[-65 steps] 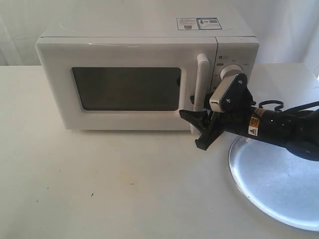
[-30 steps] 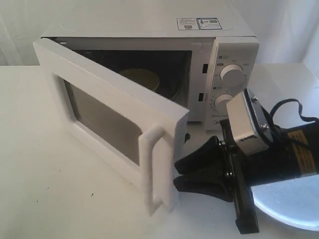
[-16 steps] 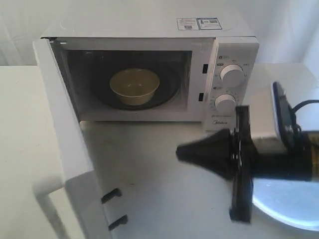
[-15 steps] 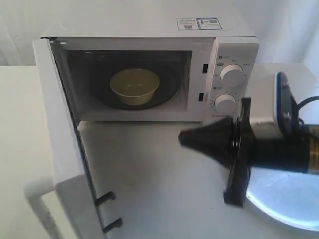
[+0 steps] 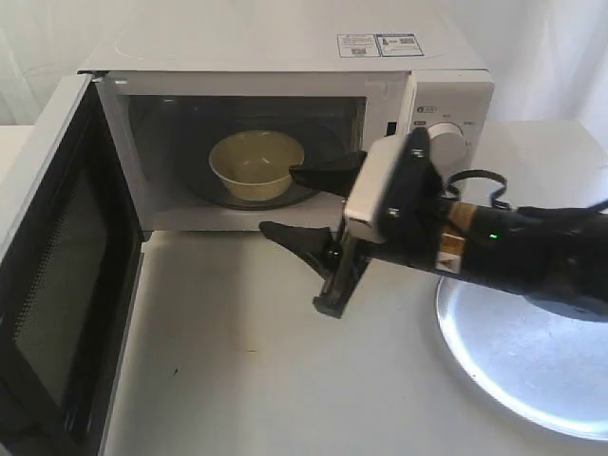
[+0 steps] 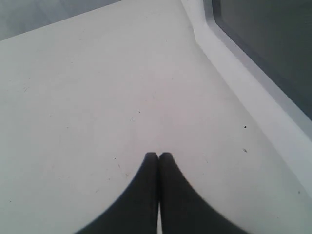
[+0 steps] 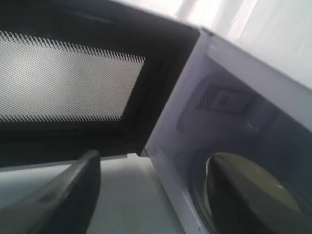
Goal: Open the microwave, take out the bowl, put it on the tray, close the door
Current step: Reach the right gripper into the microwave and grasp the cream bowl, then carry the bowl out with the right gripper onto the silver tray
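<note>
The door [image 5: 52, 285] stands wide open, so the right hand [image 5: 281, 201] is held open, ready to fit around the bowl [image 5: 249, 169].

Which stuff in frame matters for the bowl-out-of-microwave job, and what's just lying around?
Job:
microwave
door, open
bowl, inside the microwave
tray
right gripper, open, at the opening

Just there:
table
stickers on the microwave top
knob
left gripper, shut, above the table
</note>
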`<action>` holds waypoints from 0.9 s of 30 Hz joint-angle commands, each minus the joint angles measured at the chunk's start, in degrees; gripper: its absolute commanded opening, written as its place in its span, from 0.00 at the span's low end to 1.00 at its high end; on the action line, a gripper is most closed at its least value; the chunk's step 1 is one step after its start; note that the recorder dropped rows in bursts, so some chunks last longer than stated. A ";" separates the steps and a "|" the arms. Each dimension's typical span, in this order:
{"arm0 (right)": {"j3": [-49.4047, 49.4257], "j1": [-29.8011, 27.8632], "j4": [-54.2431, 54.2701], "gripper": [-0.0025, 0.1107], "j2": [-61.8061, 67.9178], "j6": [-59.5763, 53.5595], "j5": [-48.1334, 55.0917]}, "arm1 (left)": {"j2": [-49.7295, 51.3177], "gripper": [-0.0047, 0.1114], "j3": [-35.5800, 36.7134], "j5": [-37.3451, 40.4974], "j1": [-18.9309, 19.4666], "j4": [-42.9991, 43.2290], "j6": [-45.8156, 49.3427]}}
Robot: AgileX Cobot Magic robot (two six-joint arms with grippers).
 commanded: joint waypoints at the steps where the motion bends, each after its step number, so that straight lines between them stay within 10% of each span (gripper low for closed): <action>1: -10.41 2.99 3.35 0.57 10.60 -3.17 5.64 | -0.12 0.04 -0.24 0.06 -0.21 -0.22 -0.34; 17: -39.78 7.27 6.91 0.55 28.82 -5.33 35.25 | -0.12 0.04 -0.24 0.06 -0.21 -0.22 -0.34; 22: -41.78 9.12 6.46 0.03 28.05 0.54 38.45 | -0.12 0.04 -0.24 0.06 -0.21 -0.22 -0.34; 27: -34.51 16.42 -8.87 0.02 15.34 22.12 51.03 | -0.12 0.04 -0.24 0.06 -0.21 -0.22 -0.34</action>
